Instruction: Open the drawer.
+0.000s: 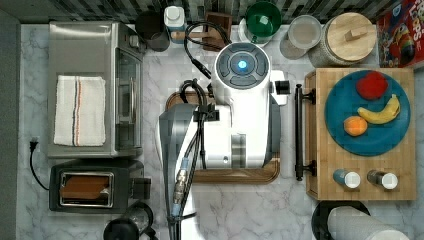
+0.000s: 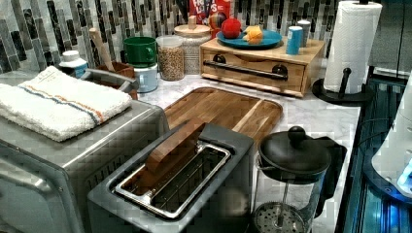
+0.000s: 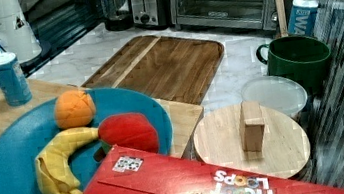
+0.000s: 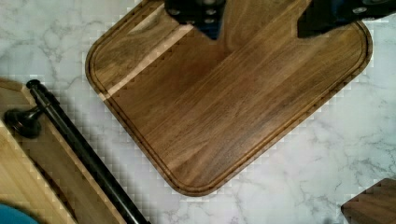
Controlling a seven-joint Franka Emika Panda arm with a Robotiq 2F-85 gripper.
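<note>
The drawer [image 2: 253, 76] is a light-wood box at the back of the marble counter, and its front panel sits flush and closed. A long black bar handle [image 2: 245, 69] runs across that panel; from above the handle [image 1: 298, 132] lies just right of the arm. In the wrist view the handle [image 4: 84, 151] crosses one corner beside the drawer front [image 4: 39, 172]. My gripper [image 4: 261, 18] hangs open above the brown board [image 4: 224, 102], apart from the handle, with nothing between its fingers [image 4: 196, 14]. The white arm [image 1: 240, 115] covers the gripper in the top view.
A blue plate [image 1: 367, 142] with fruit and two shakers [image 1: 347, 179] sit on the drawer box. A paper towel roll [image 2: 351, 46] stands beside it. Jars and a green mug [image 2: 141, 51] line the back wall. A toaster oven [image 1: 90, 90], toaster [image 2: 175, 174] and French press [image 2: 291, 165] stand across the board.
</note>
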